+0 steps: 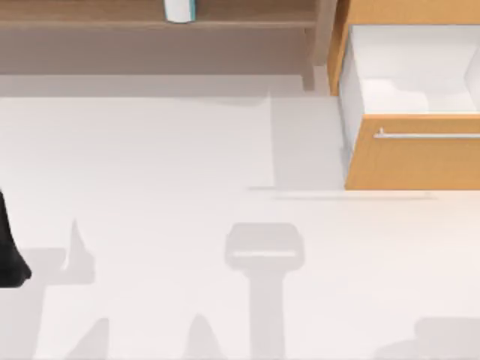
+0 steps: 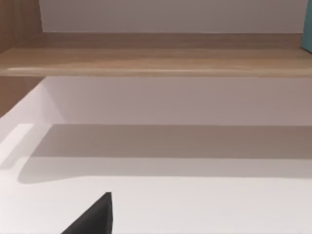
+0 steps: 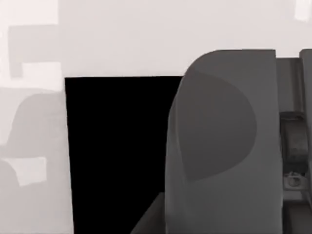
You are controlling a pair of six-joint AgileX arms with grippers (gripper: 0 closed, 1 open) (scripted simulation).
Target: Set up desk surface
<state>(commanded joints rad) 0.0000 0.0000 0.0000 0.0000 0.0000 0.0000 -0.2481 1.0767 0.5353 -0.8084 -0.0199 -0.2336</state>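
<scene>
We are working over the desk surface (image 1: 150, 172), a pale tabletop spreading across the whole top view. Nearest, our left arm (image 1: 9, 251) is sitting at the table's left edge (its finger spread we cannot tell). We judge we are between placements, needing something to fetch. Farther back, the drawer (image 1: 409, 75) is standing open, apparently empty; a white-and-teal container (image 1: 180, 9) is resting on the shelf (image 1: 90, 15).

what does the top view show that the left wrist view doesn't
Top view: the orange-wood drawer cabinet at the right, its drawer pulled open, with a silver bar handle. Left wrist view: the wall behind the shelf and a dark fingertip. Both: the white desk surface, the brown shelf board and the white and teal container on it.
</scene>
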